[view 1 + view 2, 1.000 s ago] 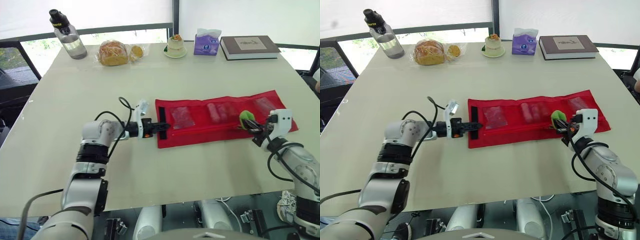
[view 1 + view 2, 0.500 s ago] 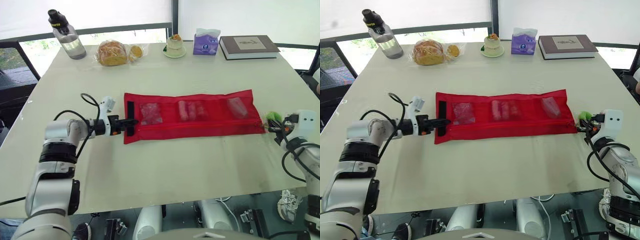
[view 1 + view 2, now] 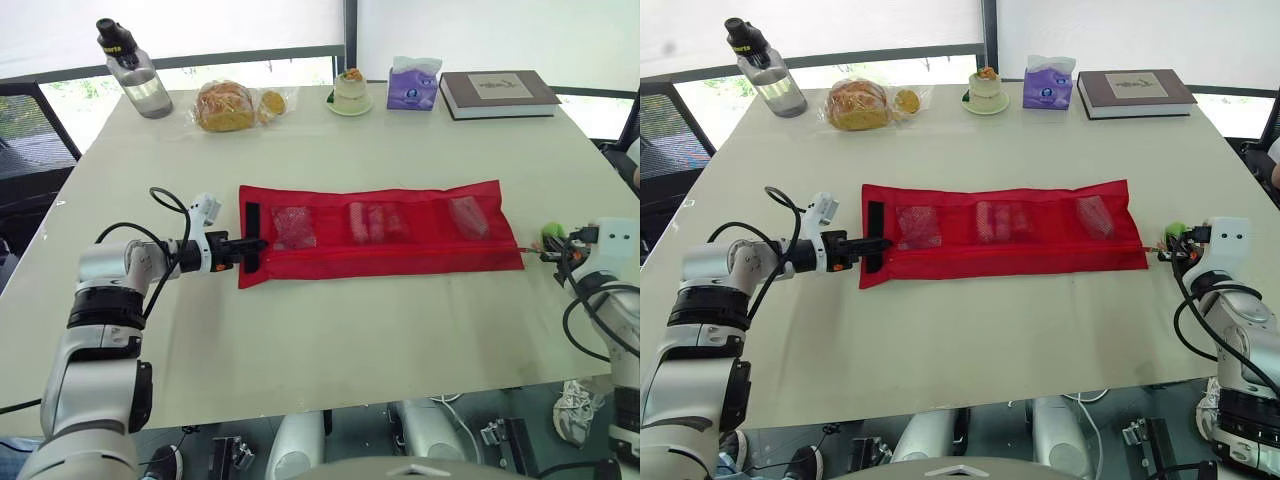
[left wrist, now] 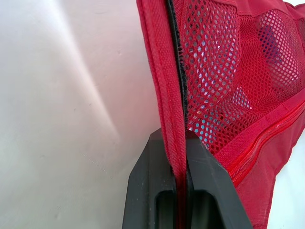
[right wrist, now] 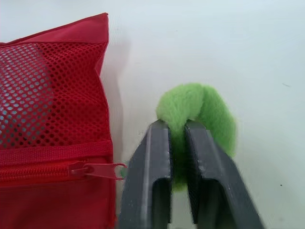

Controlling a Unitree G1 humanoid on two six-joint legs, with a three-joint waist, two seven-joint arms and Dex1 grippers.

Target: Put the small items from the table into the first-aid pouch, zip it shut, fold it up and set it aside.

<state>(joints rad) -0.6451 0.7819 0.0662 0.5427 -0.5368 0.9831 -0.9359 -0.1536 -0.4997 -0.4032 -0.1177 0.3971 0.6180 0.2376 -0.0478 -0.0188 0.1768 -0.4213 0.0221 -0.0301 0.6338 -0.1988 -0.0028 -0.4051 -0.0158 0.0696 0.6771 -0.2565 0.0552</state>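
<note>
The red first-aid pouch (image 3: 400,255) lies unfolded across the middle of the table. Small items sit inside its three mesh pockets (image 3: 372,221). My left gripper (image 3: 245,247) is shut on the pouch's left edge; in the left wrist view the fingers (image 4: 143,191) pinch the red hem (image 4: 162,71). My right gripper (image 3: 550,243) is just past the pouch's right end, shut on the green fuzzy zipper pull (image 5: 209,109). The zipper slider (image 5: 93,169) sits at the pouch's right edge, and the zipper line (image 3: 1020,250) runs straight along the front.
Along the far edge stand a water bottle (image 3: 135,70), bagged bread (image 3: 225,105), a small cake on a plate (image 3: 351,92), a tissue pack (image 3: 414,84) and a book (image 3: 498,93). Bare tabletop (image 3: 350,330) lies in front of the pouch.
The left gripper has dragged the pouch leftward by its edge. The right gripper, holding the green pull, has gone from over the pouch's right part to just beyond its right end.
</note>
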